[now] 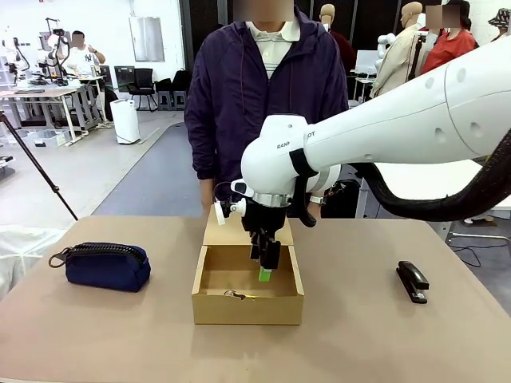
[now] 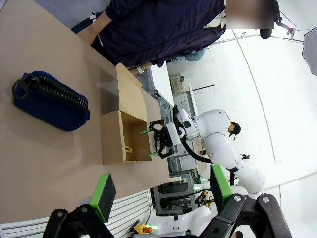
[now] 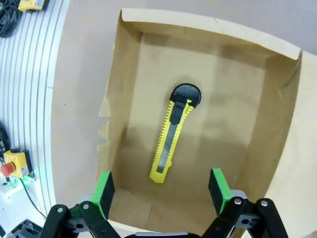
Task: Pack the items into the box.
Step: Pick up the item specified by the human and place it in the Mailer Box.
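The tan cardboard box stands open mid-table, its flap lid tilted back toward the person. The yellow-and-black utility knife lies loose on the box floor, also visible near the front wall. My right gripper hangs open just above the knife, inside the box opening, holding nothing. The black stapler lies on the table to the right of the box. My left gripper is open and empty, well away from the box, looking across at it.
A navy zip pouch lies on the table's left side, also seen in the left wrist view. A person in a dark jacket stands at the far edge right behind the box. Bare tabletop lies between box and stapler.
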